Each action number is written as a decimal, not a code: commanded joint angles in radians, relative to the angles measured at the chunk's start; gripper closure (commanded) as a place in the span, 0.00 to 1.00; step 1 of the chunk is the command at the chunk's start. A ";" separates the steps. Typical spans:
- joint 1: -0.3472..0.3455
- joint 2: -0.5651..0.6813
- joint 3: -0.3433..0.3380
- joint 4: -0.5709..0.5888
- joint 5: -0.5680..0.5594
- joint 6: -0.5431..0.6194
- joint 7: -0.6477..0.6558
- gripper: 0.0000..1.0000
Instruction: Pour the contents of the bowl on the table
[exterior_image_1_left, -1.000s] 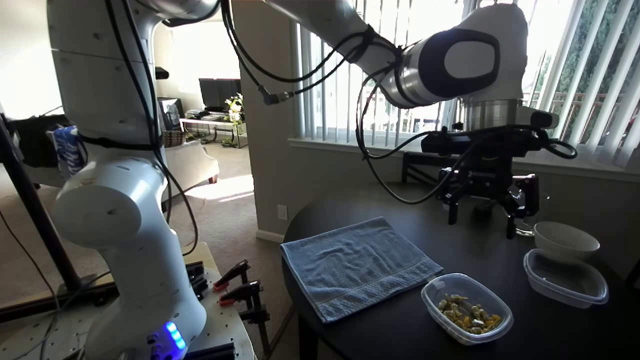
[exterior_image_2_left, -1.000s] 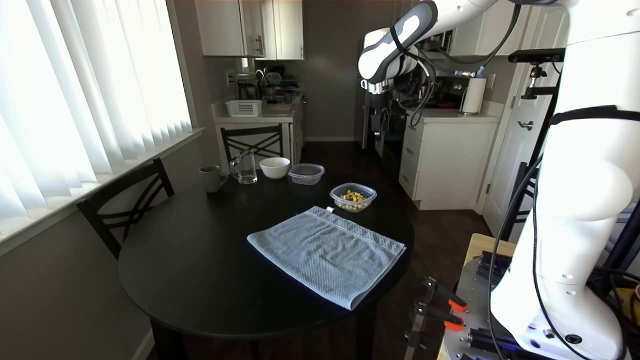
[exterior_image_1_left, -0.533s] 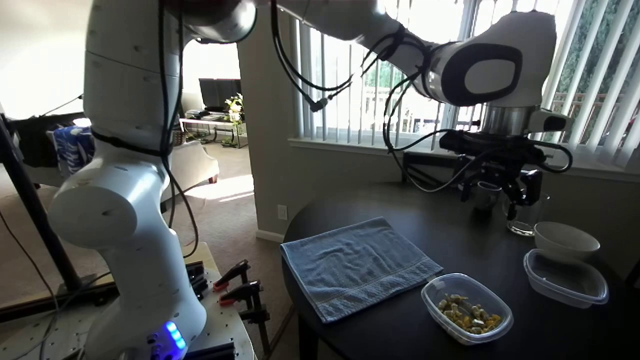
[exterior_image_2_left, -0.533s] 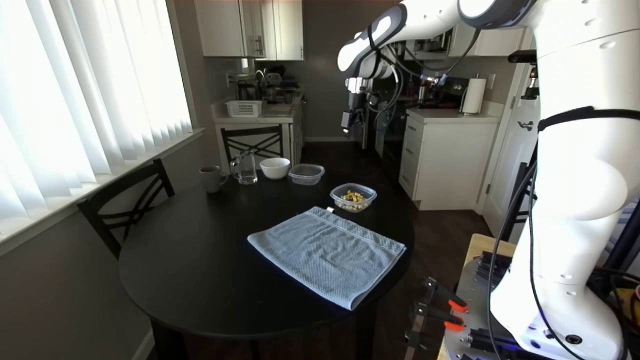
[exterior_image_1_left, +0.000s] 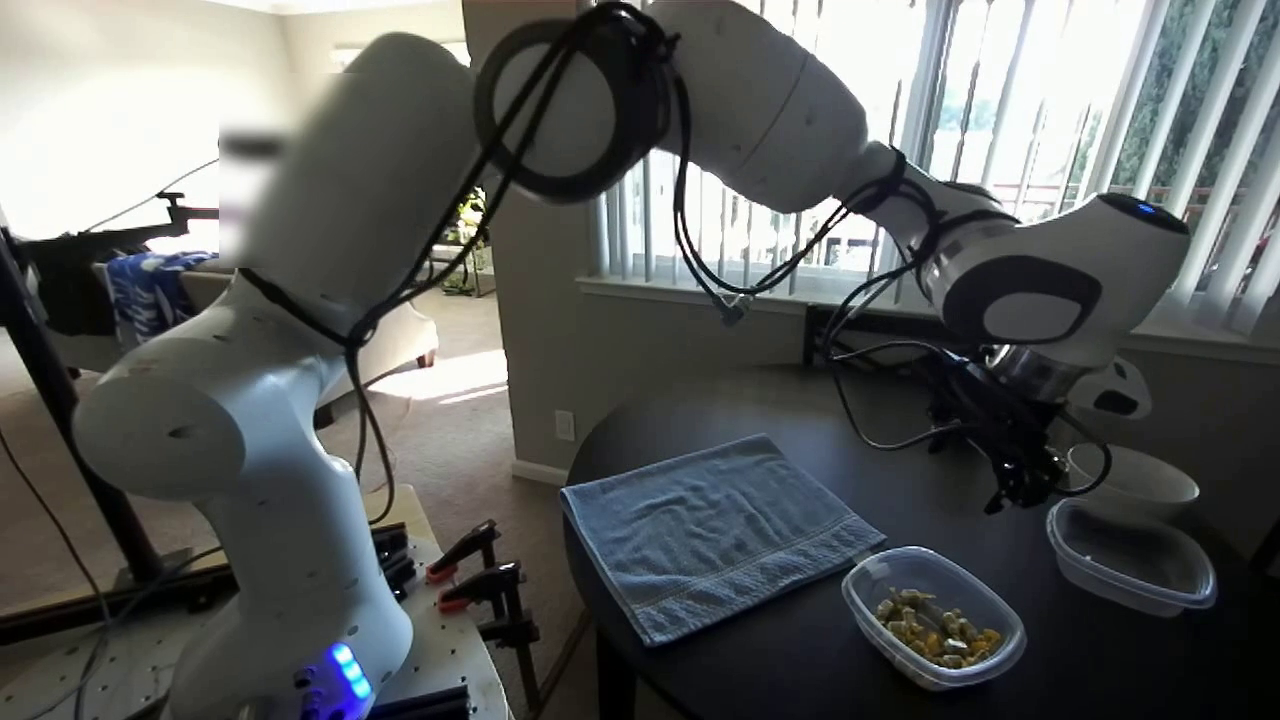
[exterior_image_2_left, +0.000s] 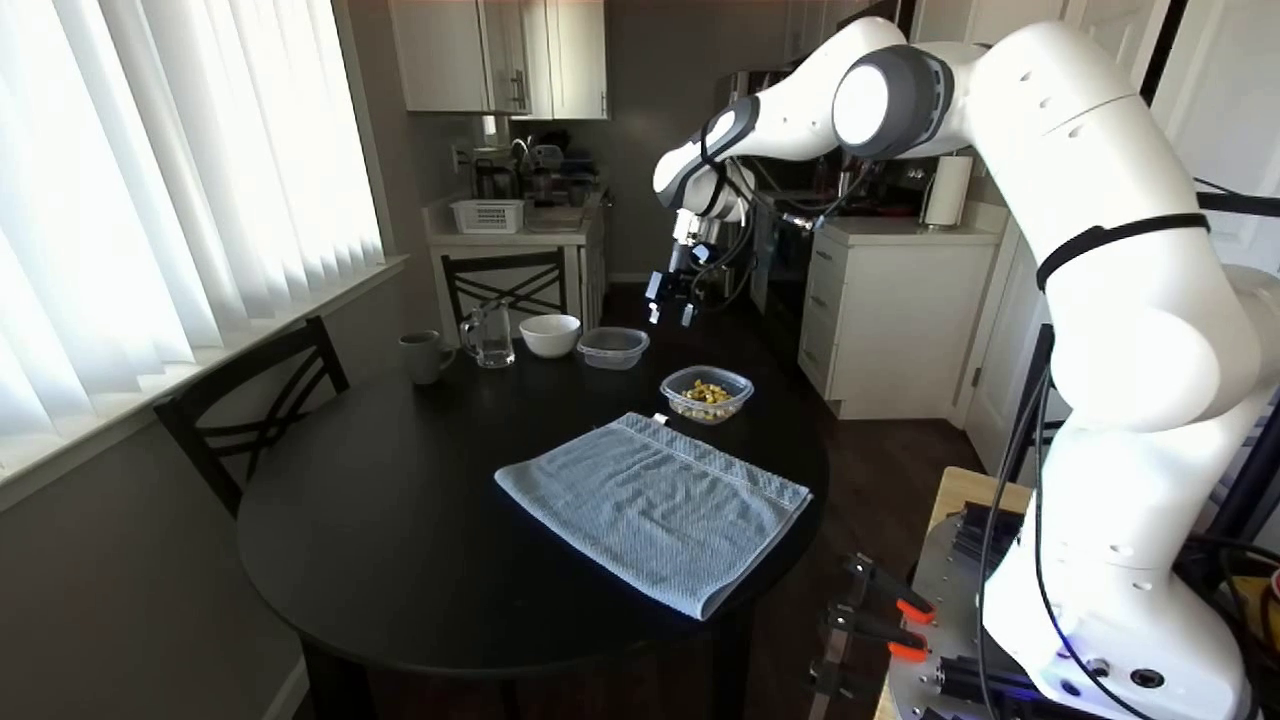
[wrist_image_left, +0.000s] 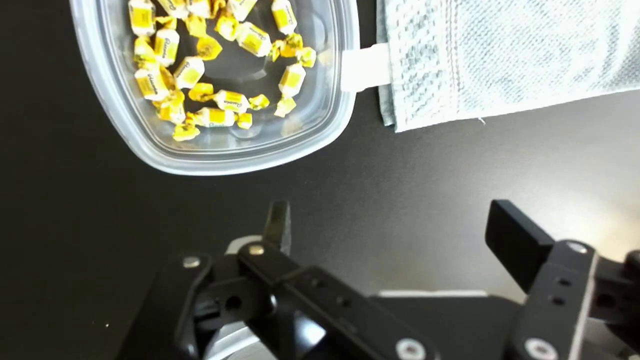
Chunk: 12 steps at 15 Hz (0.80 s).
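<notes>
Tool (wrist_image_left: 392, 227) spread wide, nothing gripped. Bowl (wrist_image_left: 215, 162) of wrapped candies (wrist_image_left: 189, 72) sits on table (wrist_image_left: 360, 190), lower than tool, off its upper left in wrist view; likely shift that way, then descend.

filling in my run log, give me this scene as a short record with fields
source: translucent rounded-rectangular plastic bowl, upright
contents: yellow-and-white wrapped candies, inside the bowl
surface: dark glossy tabletop
jaws: open, holding nothing
beside bowl: blue-grey cloth towel
also on tabletop: round white bowl, grey mug, clear handled glass vessel, second translucent plastic container
pour: not yet done
</notes>
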<state>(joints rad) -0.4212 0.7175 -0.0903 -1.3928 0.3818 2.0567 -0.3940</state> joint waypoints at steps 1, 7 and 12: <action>-0.026 0.165 0.037 0.234 -0.013 -0.103 0.063 0.00; -0.007 0.352 0.036 0.504 -0.076 -0.288 0.142 0.00; 0.057 0.341 0.026 0.495 -0.090 -0.369 0.183 0.00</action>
<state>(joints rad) -0.4030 1.0696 -0.0651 -0.9003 0.3059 1.7356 -0.2538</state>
